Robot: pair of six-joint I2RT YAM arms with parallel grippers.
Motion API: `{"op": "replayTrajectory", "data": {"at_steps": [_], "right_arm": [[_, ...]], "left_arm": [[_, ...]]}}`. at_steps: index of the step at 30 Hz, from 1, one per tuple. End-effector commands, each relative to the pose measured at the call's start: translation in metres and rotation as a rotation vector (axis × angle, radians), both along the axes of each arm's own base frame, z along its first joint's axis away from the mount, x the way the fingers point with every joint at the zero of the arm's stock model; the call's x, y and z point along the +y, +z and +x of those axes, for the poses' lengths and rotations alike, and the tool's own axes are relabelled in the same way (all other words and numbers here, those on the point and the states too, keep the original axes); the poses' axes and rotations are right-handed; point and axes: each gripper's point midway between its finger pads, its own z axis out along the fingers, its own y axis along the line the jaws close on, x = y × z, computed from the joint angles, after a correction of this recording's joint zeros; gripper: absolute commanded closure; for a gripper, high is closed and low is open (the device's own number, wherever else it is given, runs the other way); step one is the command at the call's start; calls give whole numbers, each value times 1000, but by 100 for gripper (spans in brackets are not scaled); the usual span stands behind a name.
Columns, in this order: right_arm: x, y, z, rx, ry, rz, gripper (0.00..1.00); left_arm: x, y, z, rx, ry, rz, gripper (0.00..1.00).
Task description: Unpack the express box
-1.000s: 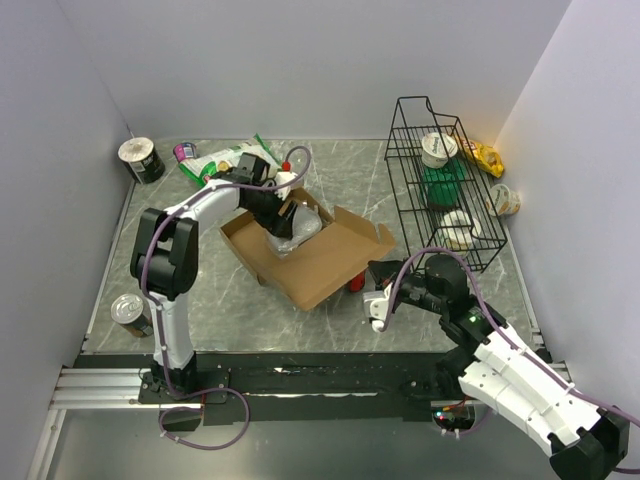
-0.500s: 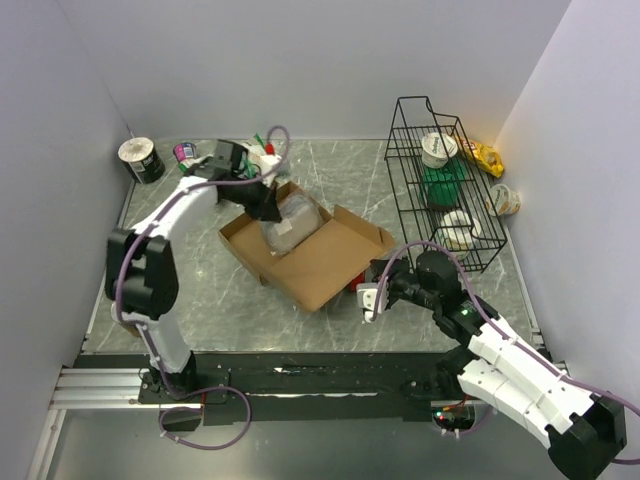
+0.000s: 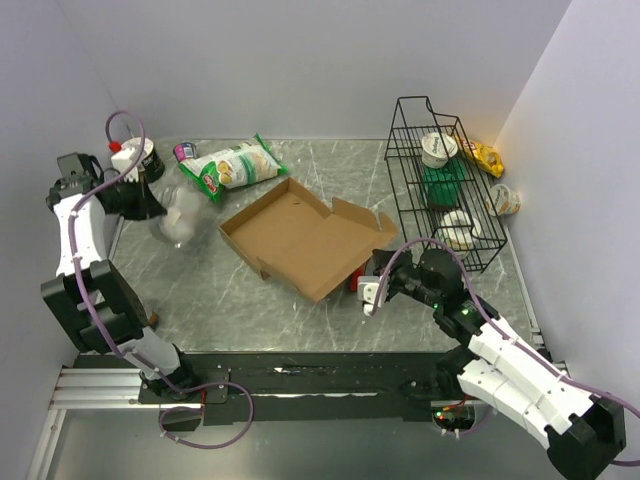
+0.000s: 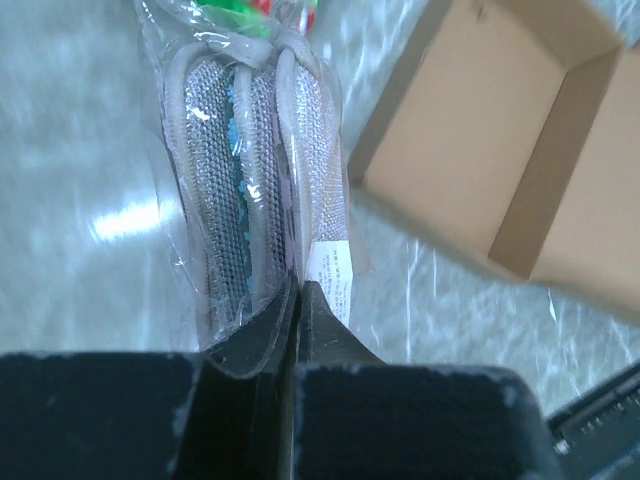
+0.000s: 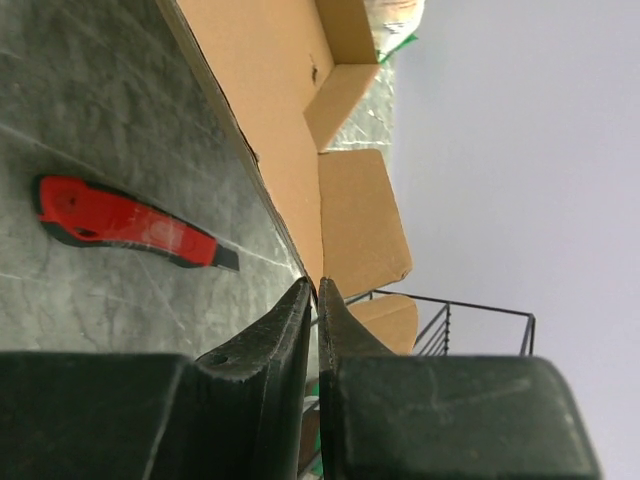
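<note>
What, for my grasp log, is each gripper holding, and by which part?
Left gripper pinches the clear mesh-pad packet by one end's plastic edge. Right gripper appears to pinch the express box by its near-right edge.

A clear plastic packet (image 4: pixel 255 190) of grey mesh pieces shows at the left of the top view, near a green-and-white snack bag (image 3: pixel 232 168). In the upper left corner stand a dark can (image 3: pixel 142 156) and a small purple item (image 3: pixel 185 152). At the right, a black wire rack (image 3: pixel 408 170) holds a white cup (image 3: pixel 437 148), something green (image 3: pixel 441 185) and another cup (image 3: pixel 458 228); a yellow bag (image 3: pixel 484 155) and a tub (image 3: pixel 503 200) lie just outside it. A red utility knife (image 5: pixel 130 228) lies on the grey marbled table (image 3: pixel 220 300)
</note>
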Motion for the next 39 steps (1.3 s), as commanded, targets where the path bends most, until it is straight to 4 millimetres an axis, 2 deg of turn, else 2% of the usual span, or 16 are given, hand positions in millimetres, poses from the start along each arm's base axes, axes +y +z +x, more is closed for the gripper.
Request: {"op": "replayTrajectory", "data": {"at_steps": [1, 4, 5, 7, 8, 9, 11, 12, 18, 20, 21, 22, 23, 26, 29, 39], "right_arm": [[-2, 23, 8, -69, -27, 53, 65], [-5, 28, 12, -84, -45, 60, 30], [-6, 33, 14, -98, -54, 67, 25], [-10, 49, 16, -107, -81, 108, 6], [-12, 56, 17, -103, -92, 128, 3], [-13, 57, 15, -48, -106, 153, 1], [-15, 94, 22, -38, -154, 232, 0], [-24, 132, 27, -18, -246, 360, 0], [-19, 189, 76, 278, -507, 582, 0], [-23, 193, 84, 356, -613, 648, 0], [-18, 216, 93, 368, -632, 706, 0], [-21, 215, 94, 402, -679, 720, 0], [-26, 221, 99, 415, -746, 793, 0], [-36, 232, 111, 407, -852, 920, 0], [-45, 231, 122, 367, -916, 993, 0], [-53, 196, 112, 414, -991, 1029, 0]], "left_arm": [[-12, -12, -28, 52, -22, -15, 99], [-12, -35, -33, 142, 37, -55, 77], [-11, -40, -33, 156, 51, -62, 65], [-6, -35, -26, 132, 90, -51, 51], [-3, -28, -23, 105, 111, -35, 1], [2, -22, -16, 64, 128, -15, 3], [8, -6, -8, 20, 164, 5, 3], [11, -1, -4, 7, 176, 10, 4], [33, 47, 26, -136, 320, 57, 4], [45, 75, 39, -212, 378, 85, 4], [49, 86, 42, -233, 393, 96, 4], [54, 92, 47, -241, 403, 106, 4], [55, 116, 50, -277, 401, 120, 3], [62, 138, 56, -297, 413, 140, 4], [62, 147, 57, -306, 434, 137, 4], [38, 105, 25, -210, 435, 155, 4]]}}
